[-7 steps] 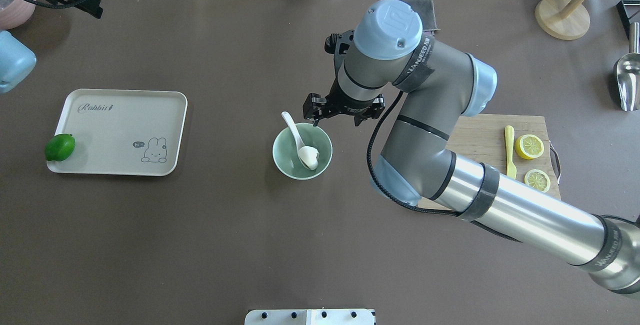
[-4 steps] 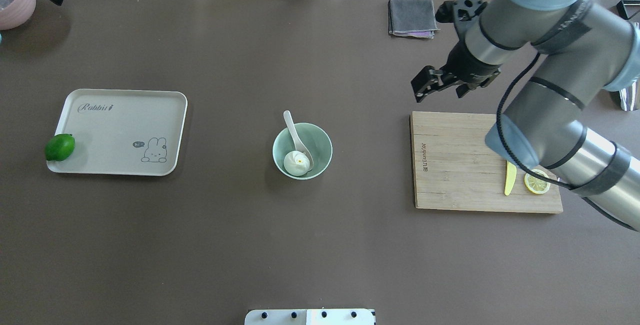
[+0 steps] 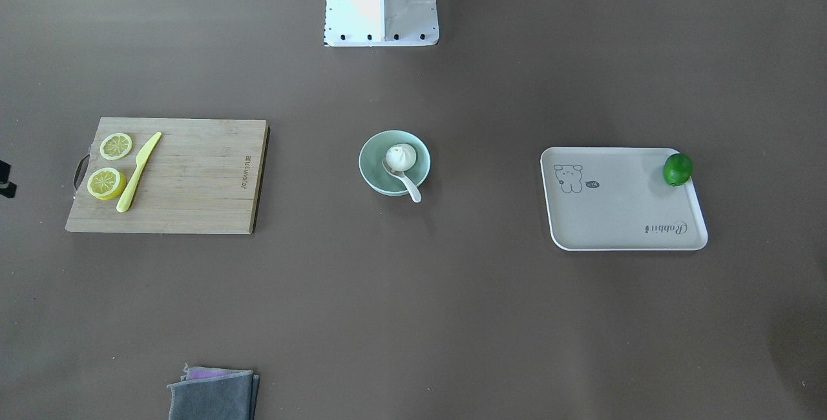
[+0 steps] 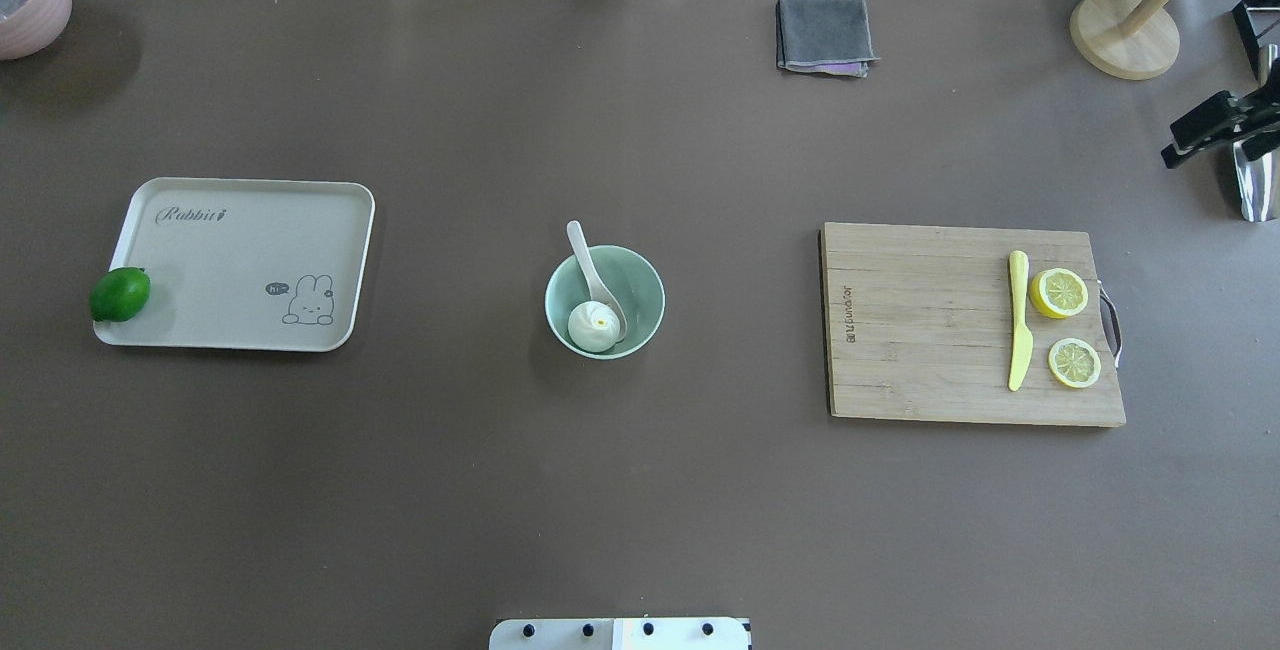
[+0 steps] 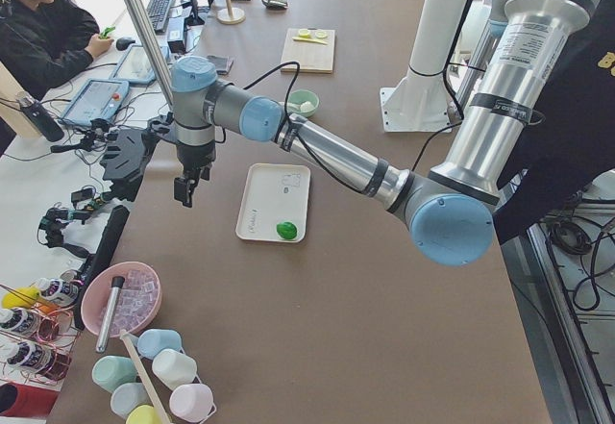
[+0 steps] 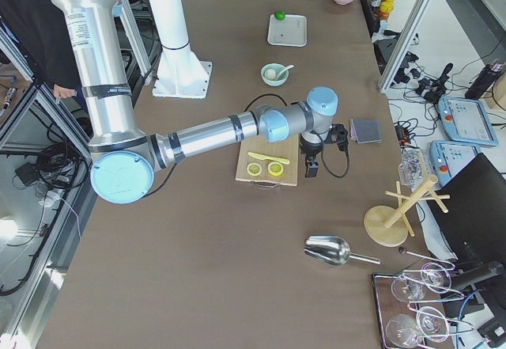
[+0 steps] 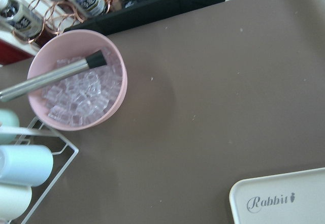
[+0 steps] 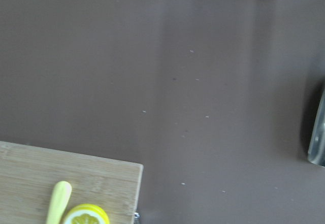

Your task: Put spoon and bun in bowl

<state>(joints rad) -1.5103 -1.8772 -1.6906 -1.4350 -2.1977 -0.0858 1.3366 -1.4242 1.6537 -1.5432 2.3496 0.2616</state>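
Observation:
The pale mint-green bowl stands mid-table. The white pleated bun lies inside it. The white spoon rests in the bowl beside the bun, its handle sticking out over the rim. My right gripper is far to the right at the view's edge, empty, fingers apart; it also shows in the exterior right view beyond the cutting board. My left gripper shows only in the exterior left view, off past the tray; it is open and empty.
A beige tray with a lime on its corner lies at the left. A wooden cutting board holds a yellow-green knife and lemon halves. A grey cloth, a metal scoop and a pink ice bowl lie farther off.
My right arm has pulled away from the bowl to the table's right edge. The bun has settled lower left in the bowl. The left arm has left the overhead view.

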